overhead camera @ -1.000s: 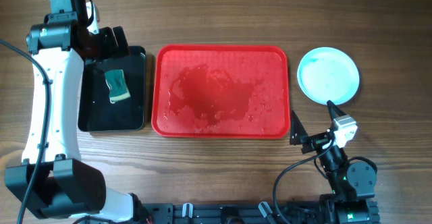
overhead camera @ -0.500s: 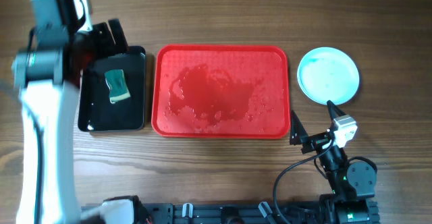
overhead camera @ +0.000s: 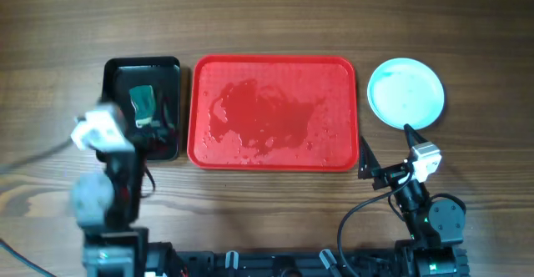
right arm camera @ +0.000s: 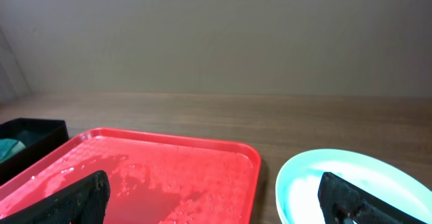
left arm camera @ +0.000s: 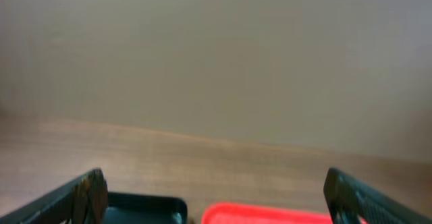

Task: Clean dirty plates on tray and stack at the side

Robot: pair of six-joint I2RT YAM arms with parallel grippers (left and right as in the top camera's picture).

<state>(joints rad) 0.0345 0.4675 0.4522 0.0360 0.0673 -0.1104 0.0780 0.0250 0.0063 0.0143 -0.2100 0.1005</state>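
The red tray [overhead camera: 275, 110] lies mid-table, wet and with no plates on it; it also shows in the right wrist view [right arm camera: 169, 170] and the left wrist view [left arm camera: 270, 215]. A stack of plates [overhead camera: 405, 93] with a pale aqua one on top stands right of the tray, also in the right wrist view [right arm camera: 351, 177]. How many plates are in the stack I cannot tell. My right gripper [overhead camera: 389, 148] is open and empty, in front of the plates [right arm camera: 212, 204]. My left gripper [overhead camera: 117, 139] is blurred, open and empty [left arm camera: 216, 204], at the black tray's front edge.
A small black tray [overhead camera: 142, 110] left of the red tray holds a green sponge [overhead camera: 144, 106]. The black tray also shows in the left wrist view [left arm camera: 145, 207] and the right wrist view [right arm camera: 27, 133]. Bare wood surrounds everything.
My left arm has swung back from the black tray's far left corner toward the table's front, blurred in motion. The right arm, tray and plates have not moved.
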